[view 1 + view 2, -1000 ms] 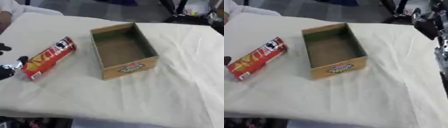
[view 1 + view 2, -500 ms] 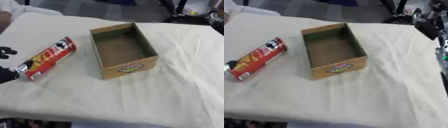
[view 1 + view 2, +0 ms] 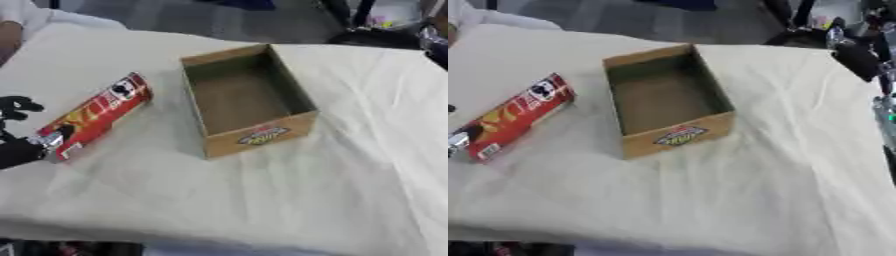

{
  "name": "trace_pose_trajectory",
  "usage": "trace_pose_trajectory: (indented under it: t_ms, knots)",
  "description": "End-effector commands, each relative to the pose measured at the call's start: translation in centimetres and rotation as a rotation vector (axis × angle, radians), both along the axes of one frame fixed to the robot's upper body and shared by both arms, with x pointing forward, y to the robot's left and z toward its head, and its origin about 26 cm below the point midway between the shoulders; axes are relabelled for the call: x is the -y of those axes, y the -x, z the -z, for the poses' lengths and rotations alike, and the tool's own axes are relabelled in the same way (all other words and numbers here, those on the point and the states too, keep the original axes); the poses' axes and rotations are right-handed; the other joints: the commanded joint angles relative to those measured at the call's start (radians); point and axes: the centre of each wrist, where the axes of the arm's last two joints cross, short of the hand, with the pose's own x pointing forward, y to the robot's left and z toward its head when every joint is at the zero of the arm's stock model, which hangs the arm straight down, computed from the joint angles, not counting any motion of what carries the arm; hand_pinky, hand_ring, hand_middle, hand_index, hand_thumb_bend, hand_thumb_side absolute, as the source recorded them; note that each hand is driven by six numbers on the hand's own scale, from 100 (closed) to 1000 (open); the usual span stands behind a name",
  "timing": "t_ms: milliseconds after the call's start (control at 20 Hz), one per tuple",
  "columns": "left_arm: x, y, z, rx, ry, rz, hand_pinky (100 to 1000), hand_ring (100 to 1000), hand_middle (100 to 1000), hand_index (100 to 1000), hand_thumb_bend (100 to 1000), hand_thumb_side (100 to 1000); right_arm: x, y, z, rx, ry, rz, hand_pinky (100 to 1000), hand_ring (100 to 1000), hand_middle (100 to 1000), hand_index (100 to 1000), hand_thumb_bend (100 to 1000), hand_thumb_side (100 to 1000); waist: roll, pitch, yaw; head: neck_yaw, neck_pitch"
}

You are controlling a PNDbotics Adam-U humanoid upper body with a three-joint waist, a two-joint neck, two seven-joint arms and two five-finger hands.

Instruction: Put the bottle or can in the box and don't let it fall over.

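At the left edge of the left eye view, the left hand (image 3: 19, 145) sits at the near end of the red can (image 3: 94, 116), dark fingers still open at its silver-rimmed base as far as one can judge, which suits a hold low on the body so the tube can be tipped up. The can lies on its side on the cloth-covered counter (image 3: 262, 200), slanting away toward the cardboard box (image 3: 248, 100), its far end near the box's left wall but apart from it. The box stands open-topped and empty, printed label facing the robot, so the can would likely have to be stood up and lowered in from above. Bare cloth lies in front of and to the right of the box; the counter's near edge runs well below the hand, leaving ample room that way. From the right eye view, the can (image 3: 511, 119) again lies left of the box (image 3: 668, 100), and only a sliver of the left hand shows. The right hand (image 3: 859, 57) appears as dark shapes at the upper right, well away from the box; its fingers I cannot tell.
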Motion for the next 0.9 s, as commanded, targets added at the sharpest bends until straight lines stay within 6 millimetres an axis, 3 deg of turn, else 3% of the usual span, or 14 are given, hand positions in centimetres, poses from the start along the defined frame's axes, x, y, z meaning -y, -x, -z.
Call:
trace_pose_trajectory:
  t_ms: [50, 900]
  knots:
    - [-0.3, -0.3, -0.8, 0.009, -0.017, 0.008, 596, 871, 918, 825, 475, 510, 0.5, 0.0, -1.4, 0.028, 0.020, 0.000, 775, 1000, 1000, 997, 100, 521, -0.010, 0.007, -0.001, 0.005, 0.005]
    - [-0.3, -1.3, 0.3, -0.060, -0.007, 0.013, 589, 844, 924, 826, 480, 490, 0.6, -0.1, -1.4, 0.029, 0.015, -0.002, 776, 1000, 1000, 998, 100, 521, -0.019, 0.020, -0.006, 0.013, 0.005]
